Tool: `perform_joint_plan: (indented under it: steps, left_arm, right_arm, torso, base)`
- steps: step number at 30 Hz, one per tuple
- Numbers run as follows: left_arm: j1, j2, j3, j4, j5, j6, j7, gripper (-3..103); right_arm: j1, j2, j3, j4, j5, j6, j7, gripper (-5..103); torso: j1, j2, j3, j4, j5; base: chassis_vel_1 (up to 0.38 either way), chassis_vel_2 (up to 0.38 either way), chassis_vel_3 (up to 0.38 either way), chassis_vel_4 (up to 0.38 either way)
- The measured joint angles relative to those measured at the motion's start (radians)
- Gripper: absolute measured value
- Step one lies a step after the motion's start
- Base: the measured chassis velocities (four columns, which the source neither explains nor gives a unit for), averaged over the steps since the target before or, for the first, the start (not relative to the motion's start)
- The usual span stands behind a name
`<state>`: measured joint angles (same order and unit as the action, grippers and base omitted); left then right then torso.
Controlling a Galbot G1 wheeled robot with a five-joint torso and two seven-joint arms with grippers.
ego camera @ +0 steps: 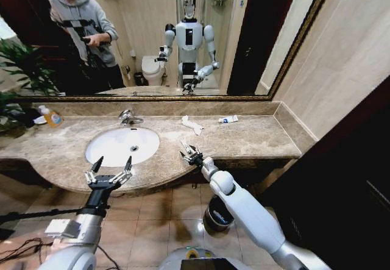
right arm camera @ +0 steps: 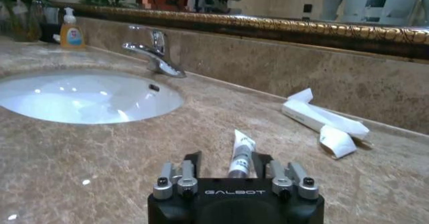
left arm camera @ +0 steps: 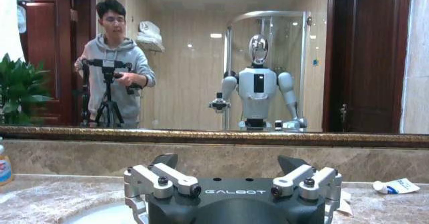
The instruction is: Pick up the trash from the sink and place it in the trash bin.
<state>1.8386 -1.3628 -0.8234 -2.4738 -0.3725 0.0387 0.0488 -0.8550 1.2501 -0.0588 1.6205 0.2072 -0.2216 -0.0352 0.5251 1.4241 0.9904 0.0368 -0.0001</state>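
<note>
The marble countertop (ego camera: 256,137) is spread below a gilt-framed mirror (ego camera: 152,32), and the white oval sink (ego camera: 122,145) is set into its left half, with the chrome faucet (ego camera: 127,117) at the back edge behind the basin. Nothing is seen lying in the basin itself; the litter is scattered on the countertop to the right of it. The trash bin (ego camera: 217,214) is seen on the tiled floor below the front edge of the countertop, partly hidden by the right arm. A bottle of amber liquid (ego camera: 52,117) is stood near the back left corner. The left gripper (ego camera: 111,166) is held just off the front edge, in front of the sink, with its jaws spread wide and nothing between them. The right gripper (ego camera: 188,153) is set low over the front edge, right of the sink, and its jaws are closing around a small white tube (right arm camera: 240,153), as the right wrist view shows. A crumpled white tissue (ego camera: 191,124) is left near the back edge, and another small tube with blue marks (ego camera: 228,119) lies farther right. The step in hand is judged to be the pickup of the tube; next, a lift clear of the countertop and a carry out past its front edge and down over the bin's narrow rim would be called for.
</note>
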Motion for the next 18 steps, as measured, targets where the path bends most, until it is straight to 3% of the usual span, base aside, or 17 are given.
perform_joint_plan:
  steps: [4,6,8,17,18]
  left_arm:
    - [0.000,0.000,0.000,0.000,0.000,0.000,0.000,100]
    - [0.000,0.000,0.000,0.000,0.000,0.000,0.000,100]
    - [0.000,0.000,0.000,0.000,0.000,0.000,0.000,100]
    - [0.000,0.000,0.000,0.000,0.000,0.000,0.000,100]
    - [0.000,0.000,0.000,0.000,0.000,0.000,0.000,100]
  right_arm:
    - [-0.003,-0.002,0.008,-0.008,-0.002,0.001,0.000,30]
    - [-0.003,-0.002,0.009,-0.009,-0.002,0.001,0.000,30]
    - [-0.005,-0.006,0.014,-0.012,-0.002,0.003,-0.001,20]
    - [-0.008,-0.020,0.021,-0.006,0.002,0.008,-0.002,8]
    - [-0.008,-0.022,0.022,-0.002,0.006,0.008,-0.002,2]
  torso:
    - [0.000,0.000,0.000,0.0000,0.0001]
    - [0.000,0.000,0.000,0.0000,0.0001]
    - [0.000,0.000,0.000,0.0000,0.0001]
    - [0.000,0.000,0.000,0.0001,0.0002]
    - [0.000,0.000,0.000,0.0000,0.0002]
  base:
    - [0.000,0.000,0.000,0.000]
    - [0.000,0.000,0.000,0.000]
    - [0.000,0.000,0.000,0.000]
    - [0.000,0.000,0.000,0.000]
    - [0.000,0.000,0.000,0.000]
